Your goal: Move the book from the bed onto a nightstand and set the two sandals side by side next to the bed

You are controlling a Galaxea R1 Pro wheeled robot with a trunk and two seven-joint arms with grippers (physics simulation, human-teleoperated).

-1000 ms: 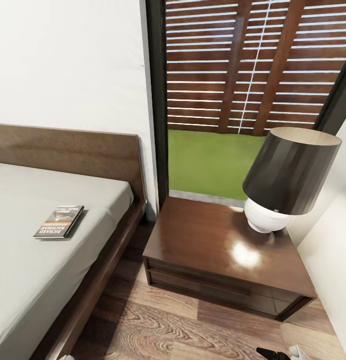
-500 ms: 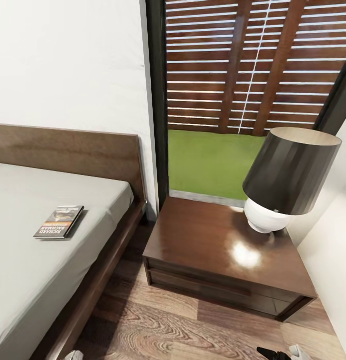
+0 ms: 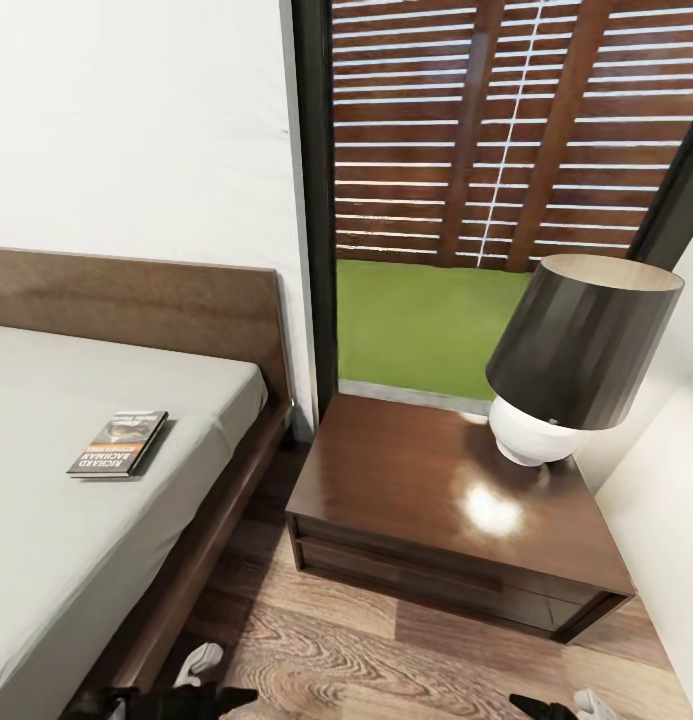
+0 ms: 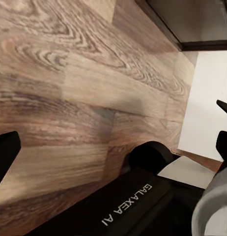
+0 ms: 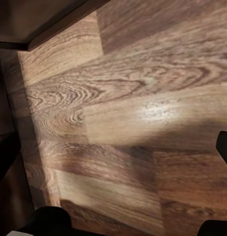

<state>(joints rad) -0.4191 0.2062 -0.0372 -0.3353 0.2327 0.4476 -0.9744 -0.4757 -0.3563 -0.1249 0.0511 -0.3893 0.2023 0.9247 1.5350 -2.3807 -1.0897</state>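
Book on the bed, nightstand bare beside the lamp

The book (image 3: 118, 443) lies flat on the bed (image 3: 46, 540); nightstand (image 3: 426, 490) holds a lamp (image 3: 571, 355). Left gripper (image 3: 191, 680) and right gripper (image 3: 576, 706) sit low above the floor (image 3: 366, 650), both open.

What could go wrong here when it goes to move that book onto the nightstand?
1. The lamp takes up the nightstand's back right corner, and its wide shade overhangs the top; an arm swinging in high could knock it.
2. The book is thin and lies flat on the soft mattress of the bed, so the jaws may struggle to get under an edge.
3. The left arm is low beside the bed frame and could clip it when lifting.
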